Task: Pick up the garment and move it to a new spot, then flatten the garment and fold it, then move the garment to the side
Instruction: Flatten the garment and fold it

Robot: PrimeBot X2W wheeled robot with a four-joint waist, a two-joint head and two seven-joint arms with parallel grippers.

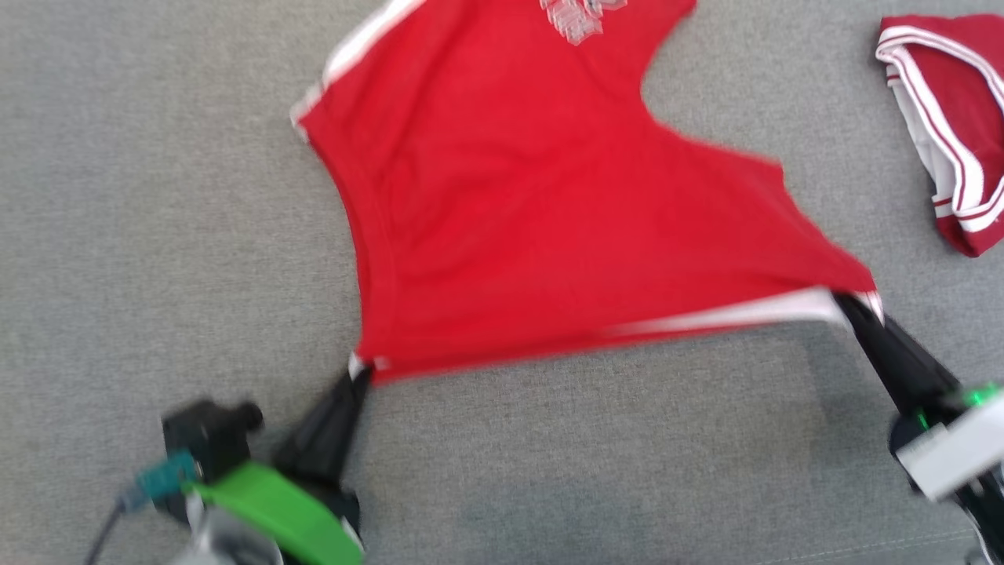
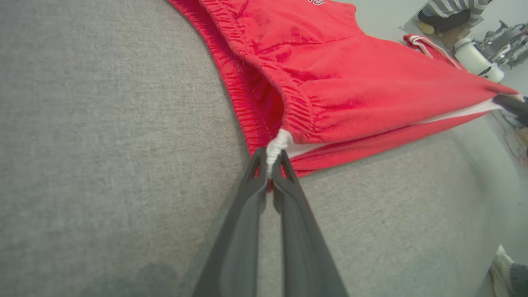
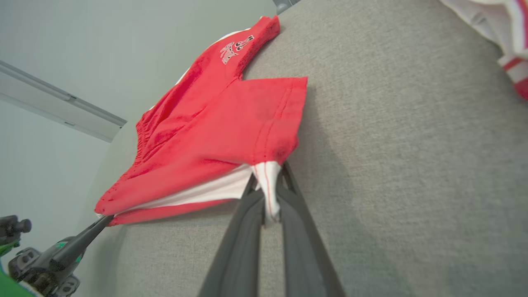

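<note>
this looks like a robotics lab or test room rather than a home. the work surface point(image 1: 157, 196) is a broad flat top covered in plain grey fabric with a stitched seam point(image 1: 902, 543), and on it a red garment point(image 1: 510, 196) and a second red-and-white garment point(image 1: 953, 118) lie well apart. past its edge, the left wrist view catches metal machinery point(image 2: 505, 37) beside a white cylinder point(image 2: 474, 60), too blurred to name, a person in a striped top point(image 2: 449, 10), and a pale shoe point(image 2: 501, 268) below a dark trouser leg. the right wrist view shows a bare pale wall point(image 3: 82, 33) with a long plain rail point(image 3: 57, 101).
</note>
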